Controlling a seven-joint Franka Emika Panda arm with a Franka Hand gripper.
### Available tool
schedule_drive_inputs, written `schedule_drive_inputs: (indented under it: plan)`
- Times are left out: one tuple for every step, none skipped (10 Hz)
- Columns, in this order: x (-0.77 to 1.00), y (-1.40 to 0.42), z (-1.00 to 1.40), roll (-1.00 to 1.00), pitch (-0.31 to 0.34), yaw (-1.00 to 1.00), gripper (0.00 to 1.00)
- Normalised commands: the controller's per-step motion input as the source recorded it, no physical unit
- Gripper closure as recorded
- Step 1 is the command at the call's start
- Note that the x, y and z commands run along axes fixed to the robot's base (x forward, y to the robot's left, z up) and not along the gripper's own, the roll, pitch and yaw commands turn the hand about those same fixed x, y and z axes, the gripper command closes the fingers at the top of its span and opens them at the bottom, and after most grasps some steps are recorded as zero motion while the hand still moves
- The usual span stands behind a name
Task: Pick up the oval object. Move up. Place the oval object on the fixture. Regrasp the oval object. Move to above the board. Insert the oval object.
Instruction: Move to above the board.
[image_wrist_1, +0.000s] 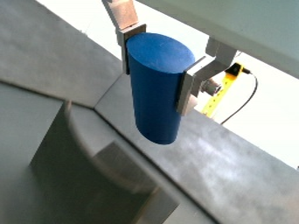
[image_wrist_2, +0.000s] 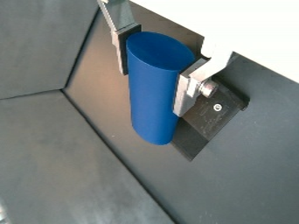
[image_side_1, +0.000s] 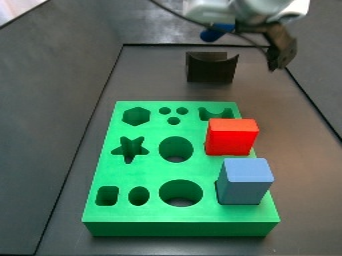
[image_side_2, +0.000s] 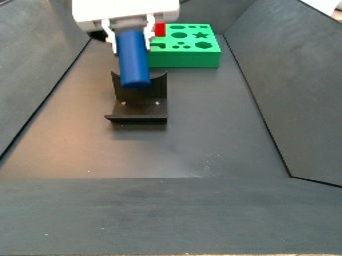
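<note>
1. The gripper is clenched on the oval object, its flat silver fingers pressing the peg near its upper end on two opposite sides; both wrist views show this grasp
2. The oval object hangs at a clear slant from the jaws, and most of its smooth dark blue length, down to the rounded lower end, is free below the pads
3. In a side view the peg is raised just over the fixture; whether its lower end touches the fixture cannot be told
4. In a wrist view a corner of the fixture's dark base plate, with a small screw, shows past the peg's side
5. In a side view the fixture stands on the dark floor beyond the far edge of the board, apart from it, with bare floor between
6. The gripper body sits at the top edge of that view, above the fixture; the peg itself is hard to make out there
7. On the board a red cube and a lighter blue cube stand along one side, the red just beyond the blue; the star, hexagon, round and oval holes on the rest of the slab lie open
8. The floor around the fixture is bare on every side, bounded by sloping dark walls to either side; the board lies well beyond the fixture toward the far end
</note>
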Motion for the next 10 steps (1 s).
schedule_drive_inputs:
  plan:
    - [0.11, -0.09, 1.00, -0.02, 0.093, 0.21, 1.00]
    - [0.10, -0.08, 1.00, -0.02, 0.052, 0.19, 1.00]
    - [0.10, -0.08, 1.00, -0.02, 0.026, 0.17, 1.00]
    - [0.10, -0.07, 1.00, -0.02, 0.007, 0.14, 1.00]
    - [0.09, -0.07, 1.00, -0.02, 0.003, 0.12, 1.00]
    - [0.08, -0.06, 1.00, -0.02, 0.003, 0.09, 1.00]
    - [0.08, -0.06, 0.97, -0.02, 0.012, 0.06, 1.00]
    - [0.05, -0.04, 0.74, -0.03, 0.036, 0.04, 1.00]
    - [0.04, -0.03, 0.64, -0.03, 0.045, 0.03, 1.00]
    - [0.02, -0.02, 0.42, -0.04, 0.068, 0.03, 1.00]
